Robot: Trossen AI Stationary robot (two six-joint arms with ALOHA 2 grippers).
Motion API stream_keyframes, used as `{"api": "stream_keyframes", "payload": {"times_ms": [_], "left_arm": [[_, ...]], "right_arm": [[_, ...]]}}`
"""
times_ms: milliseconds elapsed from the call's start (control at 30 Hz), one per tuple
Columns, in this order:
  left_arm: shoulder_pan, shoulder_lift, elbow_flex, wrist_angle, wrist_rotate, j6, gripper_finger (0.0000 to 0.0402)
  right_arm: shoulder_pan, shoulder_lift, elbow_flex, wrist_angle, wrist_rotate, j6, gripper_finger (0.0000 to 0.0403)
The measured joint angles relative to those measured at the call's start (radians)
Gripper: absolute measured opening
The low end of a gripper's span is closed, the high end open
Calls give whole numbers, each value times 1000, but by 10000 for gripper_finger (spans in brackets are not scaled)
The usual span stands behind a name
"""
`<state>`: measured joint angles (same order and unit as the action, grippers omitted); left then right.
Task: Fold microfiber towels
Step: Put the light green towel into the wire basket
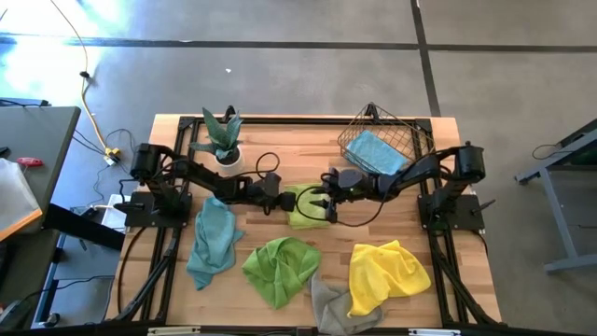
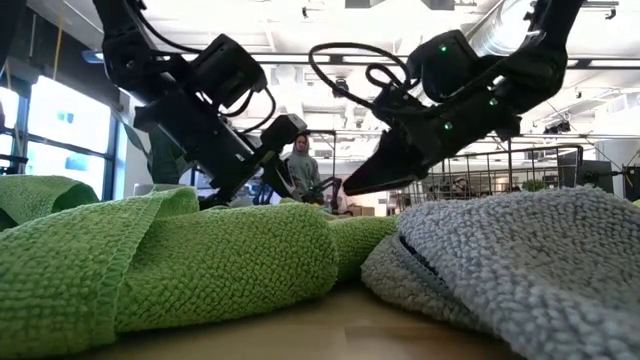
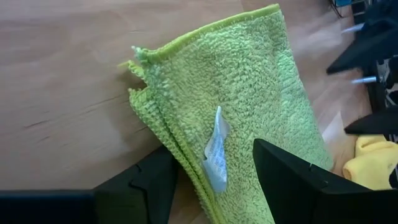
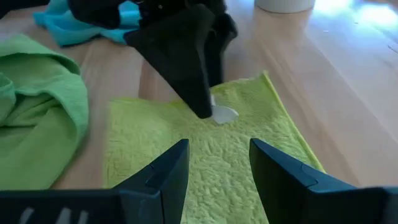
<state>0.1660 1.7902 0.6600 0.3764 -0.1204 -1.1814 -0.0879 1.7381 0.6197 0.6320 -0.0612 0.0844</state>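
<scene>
Open-plan lab: concrete floor [image 1: 308,75], robot workbench [image 1: 280,131].

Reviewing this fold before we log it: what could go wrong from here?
1. The folded lime towel shows uneven layered edges, so the fold may slip apart once released.
2. Both grippers, left gripper and right gripper, hang close together over it with jaws open; they might clash.
3. The care tag could snag.

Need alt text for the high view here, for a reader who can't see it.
Both grippers, left and right, open, meet over a folded lime green towel at the table's middle. Crumpled teal, green, grey and yellow towels lie nearer; another teal towel fills the wire basket.
</scene>
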Motion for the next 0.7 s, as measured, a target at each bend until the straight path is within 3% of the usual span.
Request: {"api": "stream_keyframes", "payload": {"times_ms": [233, 467, 700], "left_arm": [[8, 5, 12, 33, -11, 74, 198], [13, 5, 54, 47, -16, 254, 198], [46, 3, 79, 48, 140, 392, 198]], "right_arm": [[4, 24, 0, 27, 0, 15, 160], [19, 58, 0, -59, 0, 38, 160], [10, 33, 1, -200, 24, 100, 160]]}}
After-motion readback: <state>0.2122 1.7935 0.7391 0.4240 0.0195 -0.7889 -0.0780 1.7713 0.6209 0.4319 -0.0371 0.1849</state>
